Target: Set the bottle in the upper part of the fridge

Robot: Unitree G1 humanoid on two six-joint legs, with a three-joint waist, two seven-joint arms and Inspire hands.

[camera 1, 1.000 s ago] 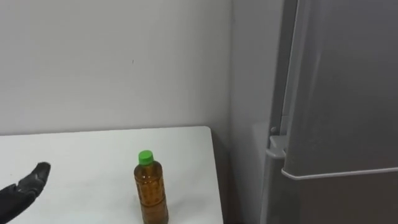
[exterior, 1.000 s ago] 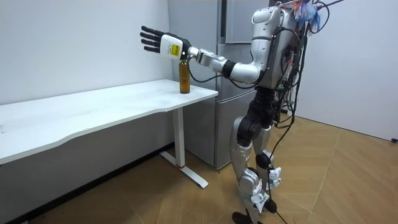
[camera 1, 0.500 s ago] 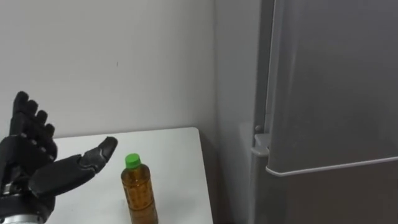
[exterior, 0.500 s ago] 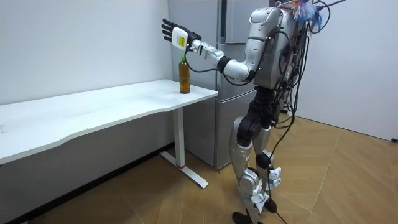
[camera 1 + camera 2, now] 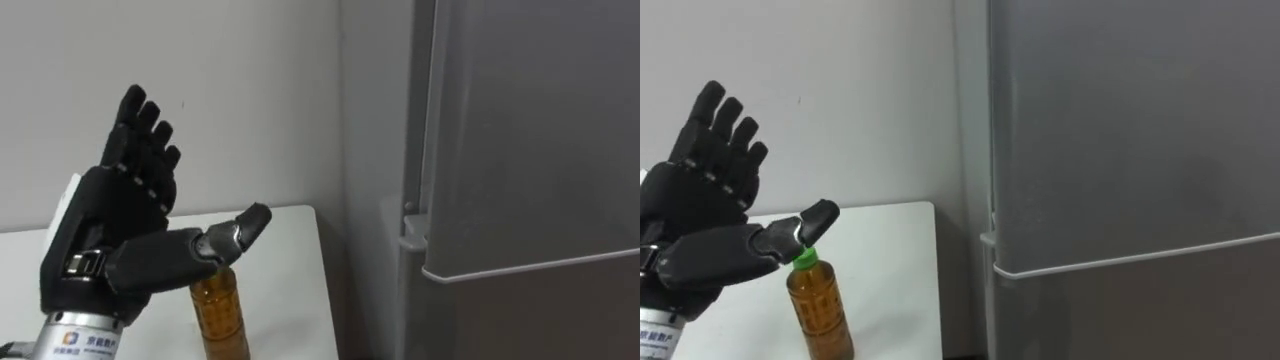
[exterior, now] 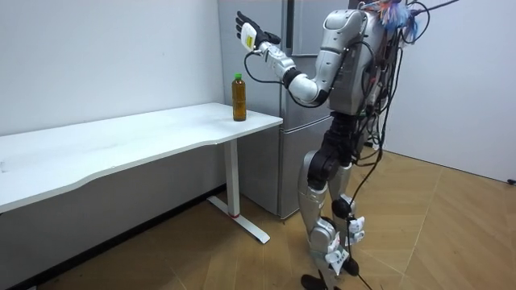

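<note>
While my black left hand (image 5: 120, 225) hovers above it, fingers spread, I see the amber plastic bottle (image 5: 820, 310) upright on the white table (image 5: 890, 260), green cap up.

bottle (image 5: 220, 318): base cut off by the lower edge in both eye views
bottle cap (image 5: 806, 259): half covered by the thumb of the left hand (image 5: 120, 235) in the right eye view, wholly behind it in the left eye view
fridge (image 5: 530, 150): cut off at top, right and bottom; in the room view largely behind the robot
table (image 5: 300, 250): near part cut off by the lower edge; one end runs past the room view's left
</note>
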